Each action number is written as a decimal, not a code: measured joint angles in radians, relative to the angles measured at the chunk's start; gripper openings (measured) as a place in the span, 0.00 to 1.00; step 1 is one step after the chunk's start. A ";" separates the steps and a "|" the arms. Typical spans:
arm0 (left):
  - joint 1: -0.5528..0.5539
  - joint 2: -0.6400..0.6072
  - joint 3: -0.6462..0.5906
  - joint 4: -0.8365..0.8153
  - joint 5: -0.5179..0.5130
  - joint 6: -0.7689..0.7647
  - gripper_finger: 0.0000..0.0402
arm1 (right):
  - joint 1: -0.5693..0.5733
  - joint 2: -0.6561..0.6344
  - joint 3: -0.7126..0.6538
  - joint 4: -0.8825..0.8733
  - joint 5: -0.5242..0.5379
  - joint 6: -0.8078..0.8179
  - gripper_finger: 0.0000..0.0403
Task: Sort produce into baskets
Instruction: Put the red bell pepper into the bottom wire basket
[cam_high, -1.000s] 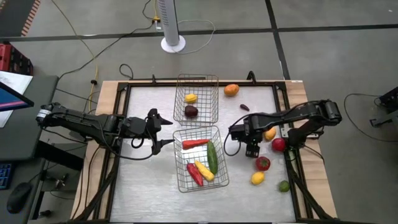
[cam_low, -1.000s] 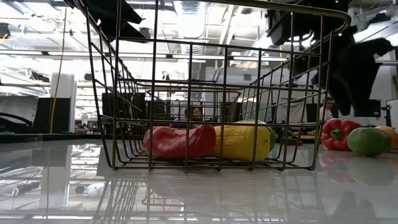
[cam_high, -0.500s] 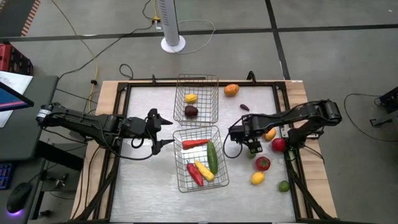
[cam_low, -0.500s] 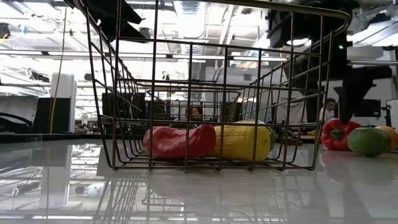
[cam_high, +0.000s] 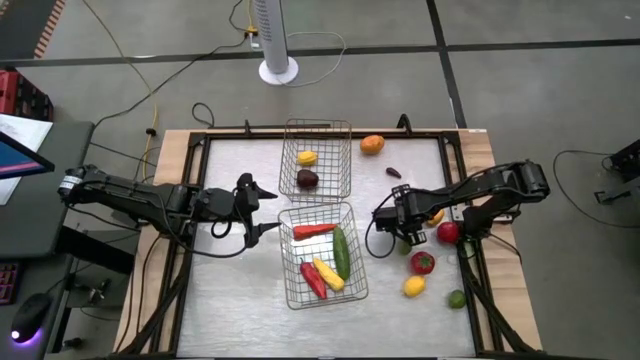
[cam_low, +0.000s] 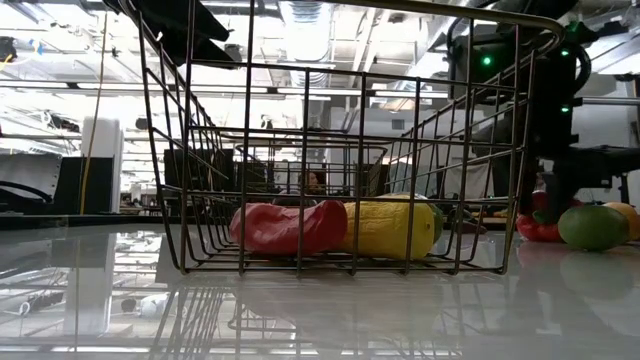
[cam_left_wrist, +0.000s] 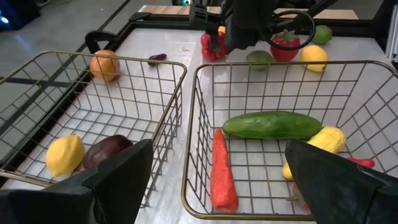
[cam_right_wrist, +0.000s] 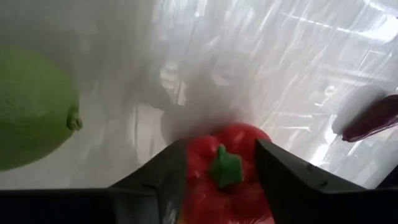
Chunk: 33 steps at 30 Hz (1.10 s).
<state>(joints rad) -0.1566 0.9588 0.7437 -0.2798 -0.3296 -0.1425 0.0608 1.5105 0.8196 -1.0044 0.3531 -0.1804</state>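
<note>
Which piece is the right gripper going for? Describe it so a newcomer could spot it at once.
Start at the larger basket mid-table and look to its right, where the right gripper sits low over the table. Between its fingers is a small red pepper with a green stem, next to a plain green lime.

Pepper between right end effector fingers, lime beside; baskets mid-table, end to end.

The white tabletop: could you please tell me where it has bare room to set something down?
Bare: the white tabletop left of the larger silver wire basket. Crowded: the right side, around the right hand, red pepper, red tomato and yellow lemon.
</note>
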 joint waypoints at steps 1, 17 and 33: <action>0.000 0.000 0.000 0.000 0.000 0.000 0.88 | -0.001 0.000 0.000 0.000 0.000 0.001 0.52; 0.000 0.000 0.000 0.000 0.001 0.000 0.88 | -0.031 0.000 -0.031 0.019 -0.009 -0.039 0.21; 0.000 0.000 0.000 -0.002 0.009 0.003 0.88 | -0.048 0.000 -0.020 0.019 0.016 -0.038 0.05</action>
<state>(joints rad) -0.1566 0.9588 0.7437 -0.2814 -0.3210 -0.1394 0.0125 1.5108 0.7999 -0.9851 0.3695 -0.2184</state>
